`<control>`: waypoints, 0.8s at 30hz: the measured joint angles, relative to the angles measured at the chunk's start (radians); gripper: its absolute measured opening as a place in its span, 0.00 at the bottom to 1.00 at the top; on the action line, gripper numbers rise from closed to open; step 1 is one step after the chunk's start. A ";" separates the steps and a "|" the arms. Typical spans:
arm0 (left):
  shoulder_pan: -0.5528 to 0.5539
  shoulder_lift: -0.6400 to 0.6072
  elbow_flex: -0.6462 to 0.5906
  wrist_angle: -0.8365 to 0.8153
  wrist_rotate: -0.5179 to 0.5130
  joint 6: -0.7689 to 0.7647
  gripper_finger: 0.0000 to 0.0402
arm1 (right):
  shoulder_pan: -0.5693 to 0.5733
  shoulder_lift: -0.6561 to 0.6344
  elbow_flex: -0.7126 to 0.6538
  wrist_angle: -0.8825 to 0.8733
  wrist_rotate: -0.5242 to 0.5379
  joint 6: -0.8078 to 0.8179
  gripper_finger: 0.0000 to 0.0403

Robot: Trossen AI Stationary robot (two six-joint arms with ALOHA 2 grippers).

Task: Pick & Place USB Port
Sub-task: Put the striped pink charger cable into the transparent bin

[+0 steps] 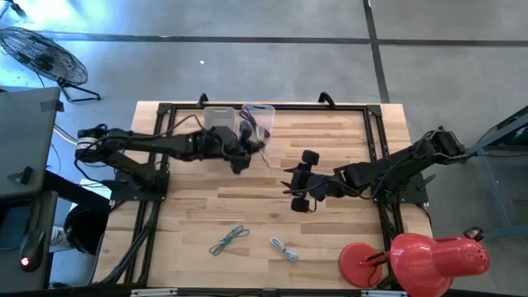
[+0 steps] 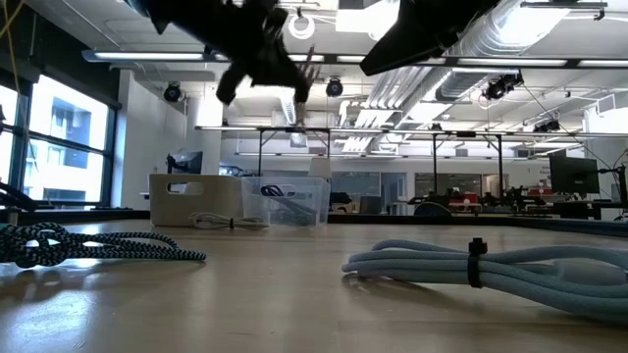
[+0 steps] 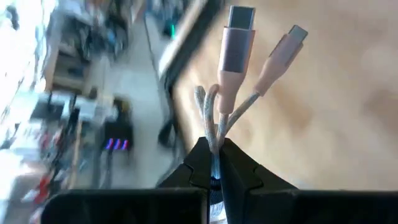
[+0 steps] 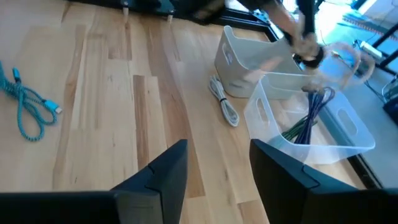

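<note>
My left gripper (image 3: 214, 155) is shut on a pink USB cable (image 3: 236, 56), whose two plug ends stick out past the fingertips. In the high view it (image 1: 246, 148) hovers at the near side of two bins, a white bin (image 1: 216, 115) and a clear bin (image 1: 262, 111) that holds purple and green cables (image 4: 308, 121). The low view shows it (image 2: 265, 59) well above the table. My right gripper (image 1: 295, 181) is open and empty over the middle of the table, right of the bins; the right wrist view (image 4: 217, 168) shows it too. My left gripper pinches several strands of the pink cable (image 3: 214, 134) between its two fingers, a short way behind the plugs. A small loop and both plug ends (image 3: 239, 25) reach out beyond the fingertips. The cable is lifted clear of the table.
A white cable (image 4: 224, 99) lies on the table beside the white bin. A teal braided cable (image 1: 229, 239) and a pale cable (image 1: 285, 247) lie near the table's near edge. A red lamp (image 1: 421, 257) stands at the near right corner. A black frame (image 1: 375, 124) borders the table.
</note>
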 joint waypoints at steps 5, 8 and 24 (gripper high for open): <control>0.135 0.015 0.000 -0.067 0.005 0.110 0.02 | 0.000 0.000 0.000 0.000 0.014 0.028 0.41; 0.209 0.019 -0.002 -0.101 0.061 0.151 0.02 | 0.000 0.000 0.000 0.000 0.014 0.029 0.41; 0.365 0.154 0.000 -0.019 0.203 0.351 0.02 | -0.018 0.000 0.000 0.007 0.014 0.046 0.41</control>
